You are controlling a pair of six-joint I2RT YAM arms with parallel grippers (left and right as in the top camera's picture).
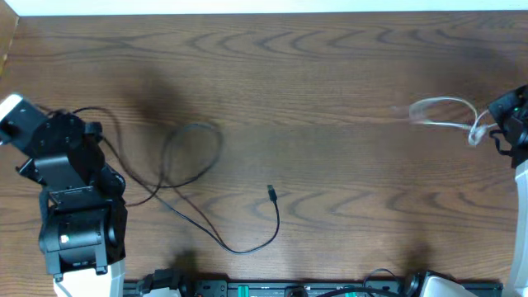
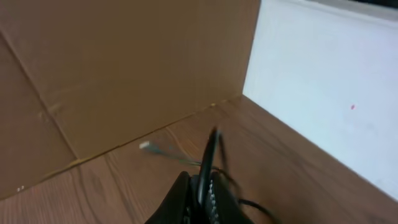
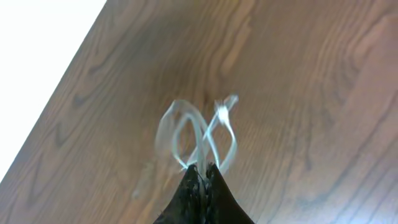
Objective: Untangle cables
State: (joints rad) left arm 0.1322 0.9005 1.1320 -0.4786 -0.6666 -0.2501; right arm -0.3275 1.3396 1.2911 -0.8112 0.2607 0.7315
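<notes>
Overhead view: we list the table (image 1: 330, 66), dark wood grain. The left arm (image 1: 73, 186) stands at the table's left edge, folded over its base with the wrist turned toward the far left corner. From that wrist the black cable (image 1: 191, 157) runs out over the table and makes one loose loop left of centre. It crosses itself there, then sweeps in an arc toward the near edge and ends at a plug (image 1: 271, 193) lying free on the wood. The right arm (image 1: 511, 120) shows only at the right edge, reaching inward. The white cable (image 1: 445, 110) is a blurred set of pale loops just beside it, well apart from the black one. Left wrist view: the left pincer (image 2: 202, 199) is closed tight on the black cable (image 2: 211, 149), which rises from between the fingers as a thin upright strand. The wrist faces a corner where a cardboard wall (image 2: 124, 68) meets a white wall (image 2: 323, 81). A pale-tipped cord end (image 2: 145, 146) lies on the table near the foot of the cardboard; we cannot tell which cable it belongs to. Right wrist view: the right pincer (image 3: 202, 177) is closed, pinching the white cable (image 3: 199, 134). Its loops fan out ahead of the fingertips over the table, motion-blurred, and we cannot tell whether they touch the wood.
</notes>
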